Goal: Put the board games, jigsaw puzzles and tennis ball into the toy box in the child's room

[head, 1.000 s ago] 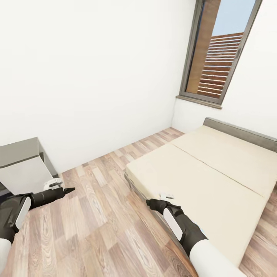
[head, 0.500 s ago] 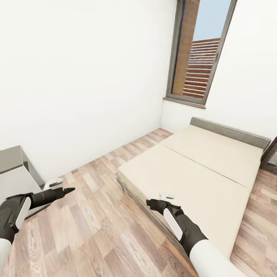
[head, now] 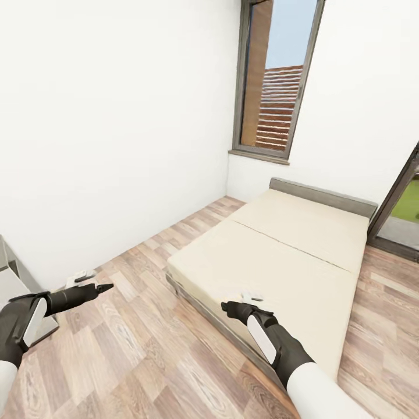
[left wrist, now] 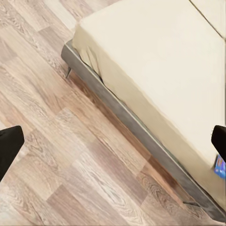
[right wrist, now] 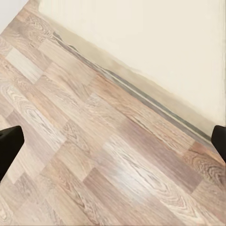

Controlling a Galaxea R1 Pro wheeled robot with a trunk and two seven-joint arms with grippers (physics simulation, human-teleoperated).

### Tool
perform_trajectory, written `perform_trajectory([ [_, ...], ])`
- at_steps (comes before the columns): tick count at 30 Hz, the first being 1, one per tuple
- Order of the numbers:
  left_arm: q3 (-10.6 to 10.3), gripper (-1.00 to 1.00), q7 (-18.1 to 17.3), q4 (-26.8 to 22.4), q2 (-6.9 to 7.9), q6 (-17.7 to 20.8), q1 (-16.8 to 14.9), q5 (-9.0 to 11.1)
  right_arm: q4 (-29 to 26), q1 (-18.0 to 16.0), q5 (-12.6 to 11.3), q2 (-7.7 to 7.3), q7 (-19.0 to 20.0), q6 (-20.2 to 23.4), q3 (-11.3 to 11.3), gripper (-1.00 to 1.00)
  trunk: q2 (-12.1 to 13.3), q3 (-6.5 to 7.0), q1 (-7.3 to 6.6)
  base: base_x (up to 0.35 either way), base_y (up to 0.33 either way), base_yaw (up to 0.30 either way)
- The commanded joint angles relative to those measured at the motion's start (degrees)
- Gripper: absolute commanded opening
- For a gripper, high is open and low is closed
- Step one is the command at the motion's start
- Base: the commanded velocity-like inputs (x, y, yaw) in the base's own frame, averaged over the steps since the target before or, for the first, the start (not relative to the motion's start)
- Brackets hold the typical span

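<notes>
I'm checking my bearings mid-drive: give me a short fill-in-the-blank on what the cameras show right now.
1. The bed has a plain ____ mattress.
2. The floor is made of ____ planks.
3. Both hands, left hand and right hand, hold ____.
4. The window is in the wall behind the bed's ____.

Missing words: beige; wood; nothing; headboard

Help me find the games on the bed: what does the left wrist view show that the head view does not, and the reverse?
Left wrist view: a small blue printed patch at the edge of the bed, too cropped to identify, and a bed leg. Head view: the window, headboard and a glass door. Both: the bed and wood floor.
</notes>
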Motion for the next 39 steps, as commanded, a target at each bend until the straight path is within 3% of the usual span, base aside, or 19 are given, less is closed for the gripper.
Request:
perform_trajectory([
  [1, 0.08, 1.00, -0.04, -0.02, 0.01, 0.41, -0.04, 0.33, -0.08, -0.06, -0.60, -0.02, -0.56, 0.16, 0.22, 1.00, -0.12, -0.05, 0.03, -0.052, 0.122, -0.218],
  [12, 0.08, 1.00, -0.04, -0.02, 0.03, 0.41, -0.04, 0.33, -0.08, -0.06, -0.60, -0.02, -0.56, 0.16, 0.14, 1.00, -0.12, 0.72, 0.03, -0.052, 0.106, -0.218],
  [39, 0.08, 1.00, -0.04, -0.02, -0.02, 0.41, -0.04, 0.33, -0.08, -0.06, -0.60, -0.02, -0.56, 0.16, 0.11, 1.00, -0.12, 2.61, 0.03, -0.001, 0.004, -0.218],
])
